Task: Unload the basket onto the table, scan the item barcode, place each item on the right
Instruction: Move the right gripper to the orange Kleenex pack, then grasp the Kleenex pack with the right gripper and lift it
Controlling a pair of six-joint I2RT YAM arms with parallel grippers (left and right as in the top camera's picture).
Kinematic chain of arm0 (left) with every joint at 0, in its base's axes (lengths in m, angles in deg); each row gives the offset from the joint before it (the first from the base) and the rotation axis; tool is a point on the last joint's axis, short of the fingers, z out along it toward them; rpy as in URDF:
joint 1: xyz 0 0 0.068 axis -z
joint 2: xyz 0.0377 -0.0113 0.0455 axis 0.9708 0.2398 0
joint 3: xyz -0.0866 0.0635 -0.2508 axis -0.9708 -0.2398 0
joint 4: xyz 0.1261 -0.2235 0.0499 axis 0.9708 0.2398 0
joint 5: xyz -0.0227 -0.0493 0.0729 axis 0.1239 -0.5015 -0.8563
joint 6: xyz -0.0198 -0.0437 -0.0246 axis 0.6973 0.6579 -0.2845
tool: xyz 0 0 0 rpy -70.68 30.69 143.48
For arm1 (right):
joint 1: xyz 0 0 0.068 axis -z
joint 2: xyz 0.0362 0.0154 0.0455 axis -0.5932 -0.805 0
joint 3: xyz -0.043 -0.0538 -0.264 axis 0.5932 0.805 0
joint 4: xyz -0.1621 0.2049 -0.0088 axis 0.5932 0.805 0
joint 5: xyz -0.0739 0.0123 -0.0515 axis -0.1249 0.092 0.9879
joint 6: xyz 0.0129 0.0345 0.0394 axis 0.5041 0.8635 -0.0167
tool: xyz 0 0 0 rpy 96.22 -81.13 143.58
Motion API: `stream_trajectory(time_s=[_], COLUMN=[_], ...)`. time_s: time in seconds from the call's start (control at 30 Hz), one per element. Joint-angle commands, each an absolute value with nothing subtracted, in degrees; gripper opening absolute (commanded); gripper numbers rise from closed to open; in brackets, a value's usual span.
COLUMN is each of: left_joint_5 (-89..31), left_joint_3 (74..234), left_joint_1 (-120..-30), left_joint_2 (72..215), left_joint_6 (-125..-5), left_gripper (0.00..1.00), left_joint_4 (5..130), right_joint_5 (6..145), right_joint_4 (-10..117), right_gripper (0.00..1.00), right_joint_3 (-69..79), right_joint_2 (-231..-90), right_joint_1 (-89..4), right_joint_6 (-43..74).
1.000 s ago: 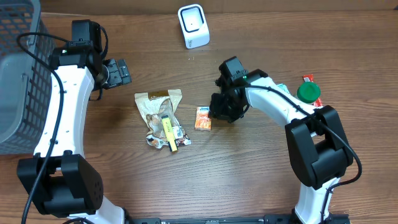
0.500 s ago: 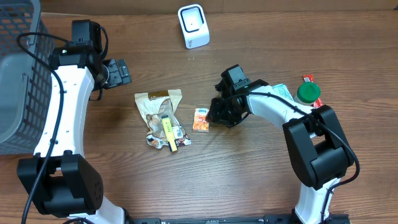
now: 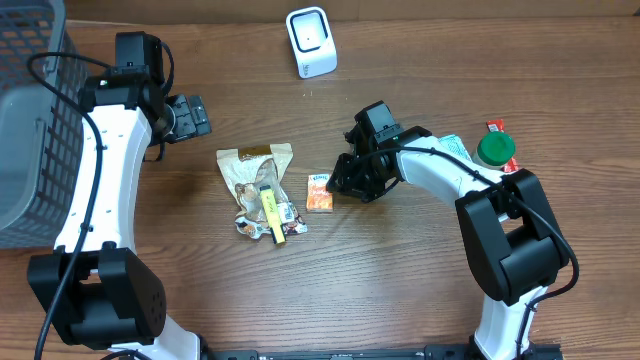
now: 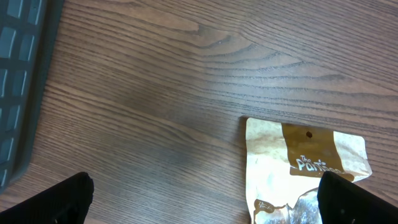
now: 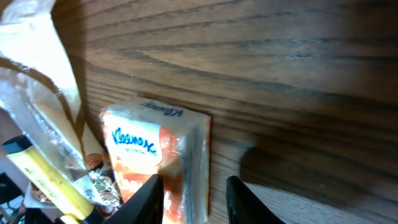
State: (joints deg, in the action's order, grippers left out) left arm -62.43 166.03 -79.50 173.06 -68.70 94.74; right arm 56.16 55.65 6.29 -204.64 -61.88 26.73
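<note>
One small orange tissue pack [image 3: 319, 192] lay flat on the tabletop [image 3: 400, 290], just beside the right edge of the crumpled snack bag [image 3: 256, 175] and well apart from the white scanner [image 3: 311, 41] at the far side. The right gripper [image 3: 342, 184] was down at the pack's right side. In the right wrist view its fingers [image 5: 153, 198] stood partly spread and straddled the pack's near edge. One lay over the printed film and the other was out on bare wood, with a sliver of tabletop showing between it and the pack, so nothing was pinched. The left gripper [image 4: 208, 205] hung with its fingers spread wide and empty above the top of the snack bag, near the grey basket [image 3: 30, 110].

The pack looked light and soft — tissues in glossy film that would give under pressure and would probably slide on the smooth wood when nudged rather than stay put. It sat low, so the fingers would likely have to reach right down to the tabletop to catch it. A pinch across the short width, on the two long edges near the middle, seemed the safest hold. The contents were not fragile, though the slick film might let the pack twist. No barcode showed on the upper face, so it was probably underneath or on a side, and the hold should leave the broad faces clear for the scanner.
</note>
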Motion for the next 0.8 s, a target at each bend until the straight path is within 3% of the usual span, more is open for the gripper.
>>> stream_trajectory(time_s=[0.0,0.77], left_joint_5=[-62.72,-62.72], left_joint_3=[166.9,166.9], left_joint_1=[-79.02,-78.98], left_joint_2=[172.19,172.19], left_joint_6=[-69.99,-69.99], left_gripper=[1.0,1.0], left_joint_4=[94.72,94.72], right_joint_5=[57.4,55.26], right_joint_4=[55.08,53.75], right_gripper=[0.34,0.34], right_joint_3=[5.37,6.48], right_joint_2=[-202.47,-202.74], right_joint_1=[-62.23,-62.84], right_joint_6=[28.02,26.51])
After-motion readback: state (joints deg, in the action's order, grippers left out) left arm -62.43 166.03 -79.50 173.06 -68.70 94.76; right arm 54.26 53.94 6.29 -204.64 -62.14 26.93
